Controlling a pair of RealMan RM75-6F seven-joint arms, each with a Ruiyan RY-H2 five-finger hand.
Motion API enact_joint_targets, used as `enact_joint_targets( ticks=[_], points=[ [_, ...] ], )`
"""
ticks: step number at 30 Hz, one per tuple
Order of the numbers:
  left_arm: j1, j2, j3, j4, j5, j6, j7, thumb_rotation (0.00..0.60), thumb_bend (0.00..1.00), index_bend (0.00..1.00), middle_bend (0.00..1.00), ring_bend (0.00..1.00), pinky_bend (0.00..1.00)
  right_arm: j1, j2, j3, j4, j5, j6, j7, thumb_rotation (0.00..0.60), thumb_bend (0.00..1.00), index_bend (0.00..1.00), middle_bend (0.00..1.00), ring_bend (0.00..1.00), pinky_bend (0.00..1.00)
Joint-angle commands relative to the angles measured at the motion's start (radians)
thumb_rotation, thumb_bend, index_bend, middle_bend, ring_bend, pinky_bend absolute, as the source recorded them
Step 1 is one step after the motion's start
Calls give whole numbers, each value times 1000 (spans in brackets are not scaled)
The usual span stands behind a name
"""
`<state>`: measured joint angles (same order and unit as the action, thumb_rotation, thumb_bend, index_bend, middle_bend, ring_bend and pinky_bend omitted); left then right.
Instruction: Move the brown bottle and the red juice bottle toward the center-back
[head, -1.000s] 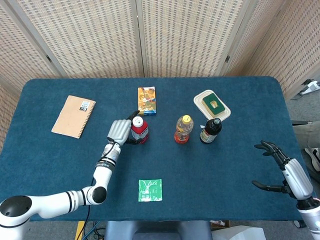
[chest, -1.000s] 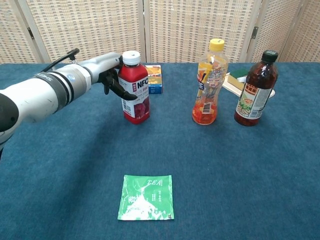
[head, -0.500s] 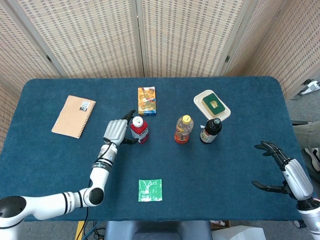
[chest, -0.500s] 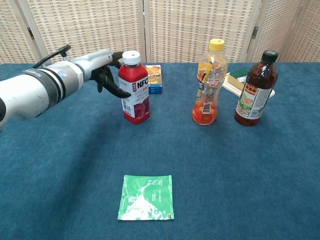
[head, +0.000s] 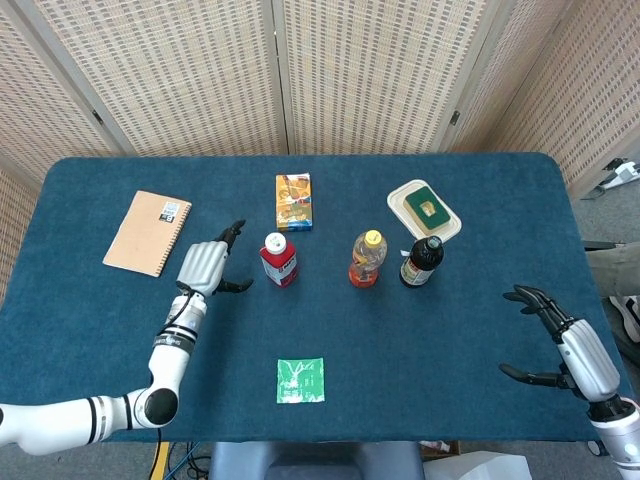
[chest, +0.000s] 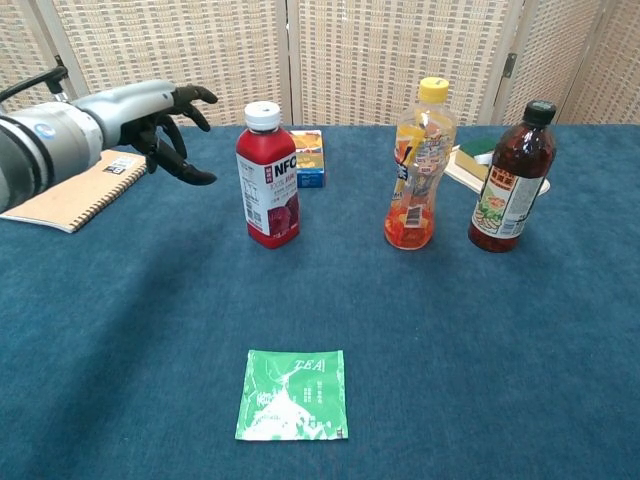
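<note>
- Table (head: 120, 330): blue-clothed, bearing all objects; the three bottles stood in a row across its middle, short of the back edge
- Left hand (head: 205, 266): fingers spread, holding nothing, hovering just left of the red bottle and clear of it; in the chest view (chest: 165, 120) a gap showed between fingertips and bottle
- Right hand (head: 560, 335): fingers apart, empty, near the front-right corner, well apart from every bottle
- Notebook (head: 147, 232): flat at the left, behind the left hand
- Tub (head: 412, 192): white, shallow, back-right, just behind the brown bottle; a green-topped item lay inside, its nature too small to tell
- Red bottle (chest: 268, 176): upright, white cap on, left of centre, in front of the box; judged already placed or about to be re-gripped, which cannot be told
- Brown bottle (chest: 510, 178): upright, black cap on, right of centre, beside the orange bottle; untouched, so its step was judged not yet done
- Orange bottle (chest: 417, 166): upright, yellow cap, between the two task bottles; not part of the task
- Box (head: 293, 200): small, colourful, centre-back
- Tea sachet (chest: 293, 394): green, flat, front-centre
- Next move, as judged: the right hand must reach across to the brown bottle, close round its body, and shift it back toward centre without knocking the orange bottle or the tub
</note>
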<state>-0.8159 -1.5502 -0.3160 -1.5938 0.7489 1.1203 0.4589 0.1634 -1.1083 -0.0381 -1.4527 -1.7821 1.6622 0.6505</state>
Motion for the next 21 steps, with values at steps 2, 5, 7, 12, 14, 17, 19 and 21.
enact_joint_targets(
  ticks=[2,5,7,12,14,17,19,21],
  points=[
    [61,58,55,-69,84,54,-22,600,167,0,161,339,568,-2,-3,-2,-2,-2,1,-11,600,35,51,208,105,332],
    [109,107,98,-109,149,94,-40,600,167,0,161,338,568,-1,-5,-2,-2,-2,-3,-22,600,35,51,208,105,332],
    [141,139,130,-129,197,114,-53,600,167,0,161,338,568,0,-8,-2,0,1,-9,-30,600,35,51,208,105,332],
    [215,196,212,-151,321,174,-72,600,167,1,161,338,567,9,-8,-4,17,8,-40,-66,600,35,85,207,105,332],
    [250,214,243,-159,377,204,-98,600,167,8,161,338,567,12,-5,-3,23,15,-56,-94,600,35,104,208,105,327],
    [300,244,287,-165,458,245,-140,600,167,22,161,338,567,12,-4,-1,20,30,-71,-123,600,35,122,209,105,322],
    [335,262,310,-164,508,275,-179,600,167,33,161,338,567,11,-1,2,14,39,-77,-143,600,35,139,214,105,322],
    [361,279,327,-163,544,296,-205,600,167,54,161,337,566,10,4,2,10,45,-86,-168,600,35,146,219,105,322]
  ],
)
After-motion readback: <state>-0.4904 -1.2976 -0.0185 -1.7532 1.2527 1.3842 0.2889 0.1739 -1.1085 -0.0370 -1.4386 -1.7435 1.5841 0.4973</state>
